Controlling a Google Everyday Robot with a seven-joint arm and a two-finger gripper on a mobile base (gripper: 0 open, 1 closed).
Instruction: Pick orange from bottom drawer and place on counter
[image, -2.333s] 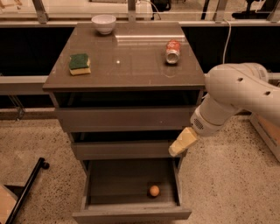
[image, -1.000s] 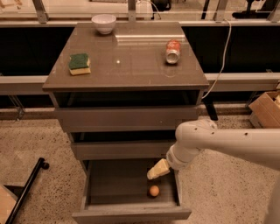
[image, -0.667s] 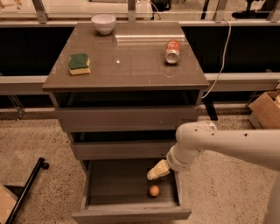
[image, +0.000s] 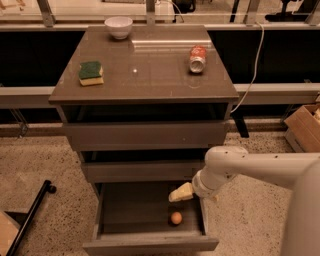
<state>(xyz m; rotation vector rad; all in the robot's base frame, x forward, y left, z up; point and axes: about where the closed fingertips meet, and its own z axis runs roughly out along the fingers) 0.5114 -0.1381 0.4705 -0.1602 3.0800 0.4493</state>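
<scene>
The orange (image: 176, 217) lies on the grey floor of the open bottom drawer (image: 150, 244), near its front right corner. My gripper (image: 179, 193) hangs over the right side of the drawer, just above and slightly behind the orange, apart from it. The white arm reaches in from the right. The counter (image: 145, 70) is the glossy top of the cabinet, well above the gripper.
On the counter stand a green-and-yellow sponge (image: 91, 73) at the left, a white bowl (image: 118, 26) at the back and a red soda can (image: 197, 59) lying at the right. A cardboard box (image: 305, 127) sits on the floor at the right. A black bar (image: 30, 215) lies at the lower left.
The arm has swung down from beside the middle drawer to over the open bottom drawer. In the last second it has kept moving. The orange has stayed in place.
</scene>
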